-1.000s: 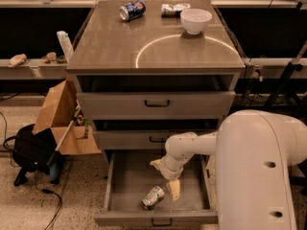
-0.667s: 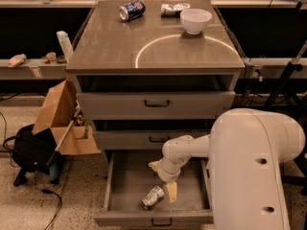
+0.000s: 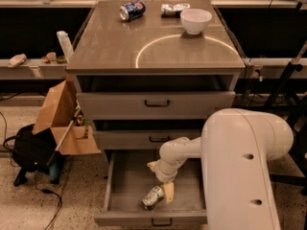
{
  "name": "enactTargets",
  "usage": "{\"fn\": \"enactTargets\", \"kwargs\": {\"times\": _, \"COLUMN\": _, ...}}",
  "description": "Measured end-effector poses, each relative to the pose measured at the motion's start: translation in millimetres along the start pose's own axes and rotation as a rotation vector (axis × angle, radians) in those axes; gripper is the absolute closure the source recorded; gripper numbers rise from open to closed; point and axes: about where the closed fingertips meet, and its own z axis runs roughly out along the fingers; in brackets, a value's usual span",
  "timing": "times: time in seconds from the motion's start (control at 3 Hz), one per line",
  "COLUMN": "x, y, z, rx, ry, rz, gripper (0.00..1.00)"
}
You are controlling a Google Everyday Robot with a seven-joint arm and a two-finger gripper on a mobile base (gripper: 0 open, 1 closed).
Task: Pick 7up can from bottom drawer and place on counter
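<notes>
glossy white arm: big rounded shell, two small dark holes, bulbous wrist joint. gripper [image 3: 159,179] down in the bottom drawer [image 3: 125,176], cream-yellow jaws spread.

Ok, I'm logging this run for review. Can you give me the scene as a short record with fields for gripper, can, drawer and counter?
gripper: down inside the bottom drawer, open, right beside the 7up can, not closed on it
7up can: lying on its side near the drawer's front
bottom drawer: pulled out
counter: holds a blue can, a foil packet and a white bowl towards its back edge
task state: can not yet grasped
</notes>
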Motion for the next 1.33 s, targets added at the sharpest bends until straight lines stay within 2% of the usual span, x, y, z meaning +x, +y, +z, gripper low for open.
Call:
{"fn": "enactTargets", "kwargs": {"times": 0.33, "x": 9, "y": -8, "z": 25, "rx": -0.030, "ry": -0.005, "rz": 0.047, "gripper": 0.00}}
{"fn": "enactTargets", "kwargs": {"times": 0.67, "x": 9, "y": -7, "z": 25, "rx": -0.031, "ry": -0.004, "rz": 0.048, "gripper": 0.00}}
{"fn": "enactTargets", "kwargs": {"times": 1.33, "x": 26, "y": -5, "z": 50, "rx": -0.025, "ry": 0.019, "rz": 0.084, "gripper": 0.00}}
